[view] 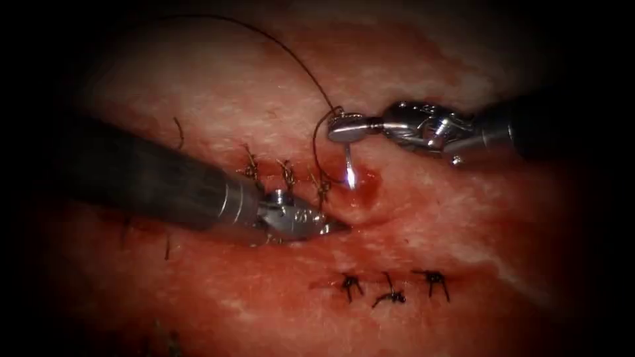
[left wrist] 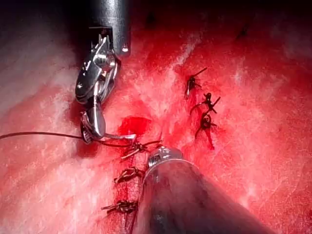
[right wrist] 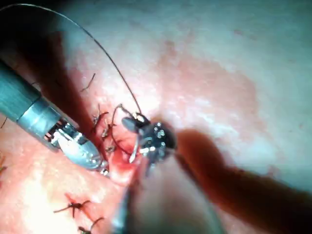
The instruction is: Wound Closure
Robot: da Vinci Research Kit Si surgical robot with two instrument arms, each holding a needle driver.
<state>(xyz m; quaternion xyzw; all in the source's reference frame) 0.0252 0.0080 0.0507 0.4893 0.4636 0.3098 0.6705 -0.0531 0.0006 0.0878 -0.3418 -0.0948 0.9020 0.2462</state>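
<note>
Our right steel needle driver pinches the curved silver needle near its thread end, tip entering pink pork tissue; our left tool, jaws pressed together, holds nothing.

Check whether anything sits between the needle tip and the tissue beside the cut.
Nothing visible does. The right tool is shut on the needle near its thread end; the tip points down at the tissue by the red fluid. The left tool lies below, left of the tip, apparently holding nothing.
</note>
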